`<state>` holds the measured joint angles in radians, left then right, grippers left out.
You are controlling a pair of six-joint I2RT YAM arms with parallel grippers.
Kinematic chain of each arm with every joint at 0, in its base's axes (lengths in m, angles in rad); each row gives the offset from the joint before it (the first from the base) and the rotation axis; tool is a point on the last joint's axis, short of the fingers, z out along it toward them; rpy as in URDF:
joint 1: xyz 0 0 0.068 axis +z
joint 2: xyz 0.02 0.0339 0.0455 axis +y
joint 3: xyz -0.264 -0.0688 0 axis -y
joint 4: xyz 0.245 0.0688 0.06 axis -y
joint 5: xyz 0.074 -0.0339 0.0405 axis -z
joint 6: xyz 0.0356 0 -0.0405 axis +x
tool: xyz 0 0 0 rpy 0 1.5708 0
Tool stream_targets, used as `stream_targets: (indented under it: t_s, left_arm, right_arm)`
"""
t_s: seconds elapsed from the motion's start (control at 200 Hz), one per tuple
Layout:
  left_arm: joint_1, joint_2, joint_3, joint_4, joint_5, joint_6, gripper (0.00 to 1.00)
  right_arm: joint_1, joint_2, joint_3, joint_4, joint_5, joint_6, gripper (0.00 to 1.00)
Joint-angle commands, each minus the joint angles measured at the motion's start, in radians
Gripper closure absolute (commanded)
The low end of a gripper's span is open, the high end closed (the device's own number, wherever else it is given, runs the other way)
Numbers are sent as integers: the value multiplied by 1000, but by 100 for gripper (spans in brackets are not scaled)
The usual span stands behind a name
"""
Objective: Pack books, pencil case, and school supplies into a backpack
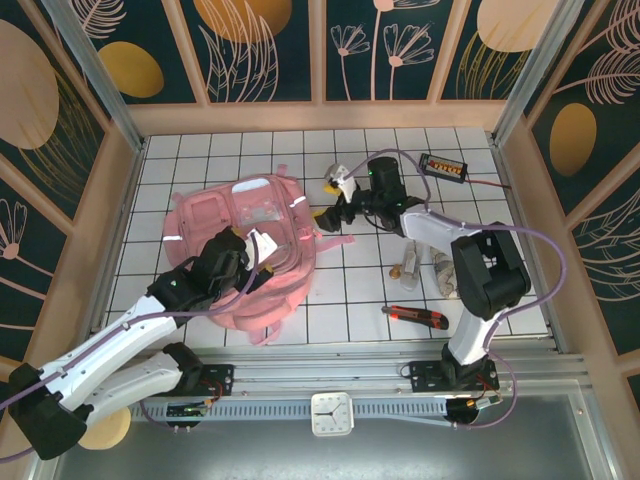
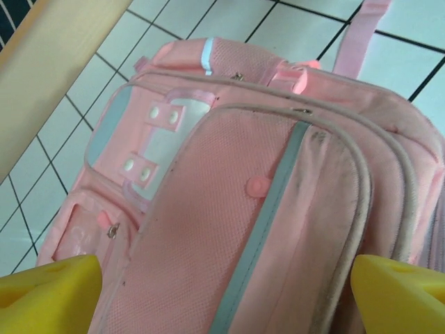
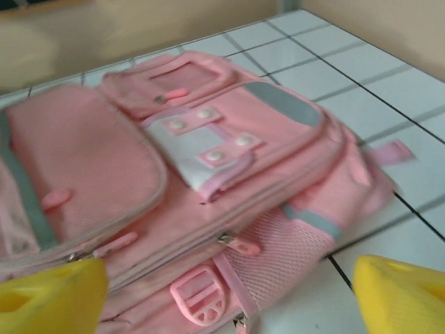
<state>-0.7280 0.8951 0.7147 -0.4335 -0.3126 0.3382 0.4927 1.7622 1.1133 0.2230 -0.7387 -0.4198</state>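
The pink backpack [image 1: 215, 225] lies flat on the white tiled table, left of centre. My left gripper [image 1: 255, 252] hovers over its near right part; its yellow fingertips [image 2: 49, 296] stand wide apart above the backpack's [image 2: 229, 209] front pocket, open and holding nothing. My right gripper [image 1: 333, 205] is at the backpack's right edge, open too. Its yellow pads [image 3: 400, 296] frame the backpack's [image 3: 208, 188] side, with a zipper pull [image 3: 240, 243] and a strap buckle [image 3: 198, 303] between them. Small clear and silvery school supplies [image 1: 425, 265] lie to the right. The books and pencil case are out of view.
A black wired box with orange buttons [image 1: 443, 165] sits at the back right. A red and black cutter [image 1: 415, 316] lies near the right arm's base. Wooden walls [image 1: 130, 165] bound the table on three sides. A small clock [image 1: 331, 413] rests on the front rail.
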Motion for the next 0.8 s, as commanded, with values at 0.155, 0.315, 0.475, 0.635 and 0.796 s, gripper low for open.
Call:
stream_targets:
  t_s: [0.155,0.315,0.475,0.635,0.796]
  left_arm:
    - [195,125,77,-65,-79,-167,14]
    - [272,277,314,-195,-112,-445,14]
    - [324,399,537,-405,6,-789,11]
    - [337,332,476,-514,160,-1164,11]
    - [352,97,272,-494,235,-1401,16]
  right_arm:
    - [122,191,216,-212,77,-353,23]
    - [76,277,291,16,-17,64,23]
    - [30,268,328,128,-7,453,20]
    - [11,231,364,14,37,606,13]
    - [14,168,406,-131,135,642,1]
